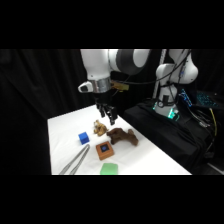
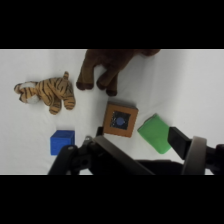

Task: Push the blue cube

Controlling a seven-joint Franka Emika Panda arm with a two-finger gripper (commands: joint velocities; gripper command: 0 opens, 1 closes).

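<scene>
Pincer above table (apart from blue cube).

The white counter carries six items; the blue cube sits at lower left, just above the black linkage of the end effector; a striped tiger toy lies above it; a brown plush toy lies at top centre; an orange-brown block with a blue square on top sits beside a green block.
</scene>
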